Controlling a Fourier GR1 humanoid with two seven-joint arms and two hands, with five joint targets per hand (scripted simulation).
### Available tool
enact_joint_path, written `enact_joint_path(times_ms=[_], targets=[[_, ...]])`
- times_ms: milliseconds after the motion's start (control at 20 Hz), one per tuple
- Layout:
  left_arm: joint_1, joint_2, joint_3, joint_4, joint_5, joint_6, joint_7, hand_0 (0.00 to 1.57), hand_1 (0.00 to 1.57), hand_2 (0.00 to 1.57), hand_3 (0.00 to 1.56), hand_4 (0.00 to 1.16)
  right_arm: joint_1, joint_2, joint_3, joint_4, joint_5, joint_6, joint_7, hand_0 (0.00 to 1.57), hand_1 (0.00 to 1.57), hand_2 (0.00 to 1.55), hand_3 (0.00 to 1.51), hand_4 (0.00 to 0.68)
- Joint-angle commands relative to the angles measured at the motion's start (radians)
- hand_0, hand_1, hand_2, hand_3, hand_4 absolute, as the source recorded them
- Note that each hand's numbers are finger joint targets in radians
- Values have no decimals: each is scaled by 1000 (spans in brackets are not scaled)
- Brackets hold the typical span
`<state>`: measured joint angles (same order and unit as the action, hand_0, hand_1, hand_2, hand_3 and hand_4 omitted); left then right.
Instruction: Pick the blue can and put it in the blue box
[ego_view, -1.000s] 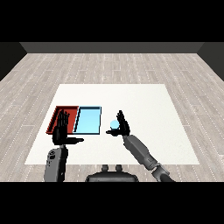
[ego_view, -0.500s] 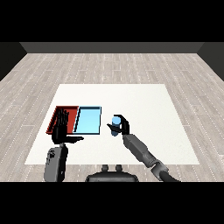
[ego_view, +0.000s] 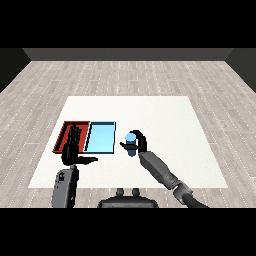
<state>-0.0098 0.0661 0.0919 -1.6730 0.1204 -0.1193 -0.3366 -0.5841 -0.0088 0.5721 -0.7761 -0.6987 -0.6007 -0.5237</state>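
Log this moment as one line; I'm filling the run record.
right hand: shut on blue can | can: right of blue tray, outside | left hand: open

Small blue can (ego_view: 131, 143); flat red tray (ego_view: 65, 134) & flat light blue tray (ego_view: 100, 137); plain white table (ego_view: 165, 125); black hands on grey forearms; grey wood-plank floor (ego_view: 125, 77).

- A white table (ego_view: 165, 115) stands on a grey plank floor (ego_view: 125, 75).
- On the table, toward nine o'clock, a red tray (ego_view: 66, 131) and a light blue tray (ego_view: 100, 137) lie touching, side by side.
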Motion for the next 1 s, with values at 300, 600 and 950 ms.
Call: enact_joint_path(times_ms=[300, 600, 950], targets=[[-71, -41, -97, 27, -62, 22, 84, 0, 0, 0, 0, 0, -23, -181, 49, -279, 170, -91, 184, 1432, 1432, 1449, 1399, 623], [-95, -65, -204, 111, -108, 74, 101, 0, 0, 0, 0, 0, -26, -200, 66, -437, 274, -147, 280, 1436, 1436, 1440, 1406, 620], [-119, -66, -196, 162, -112, 89, 73, 0, 0, 0, 0, 0, 104, -296, -35, -590, 363, -15, 365, 1436, 1436, 1440, 1406, 620]])
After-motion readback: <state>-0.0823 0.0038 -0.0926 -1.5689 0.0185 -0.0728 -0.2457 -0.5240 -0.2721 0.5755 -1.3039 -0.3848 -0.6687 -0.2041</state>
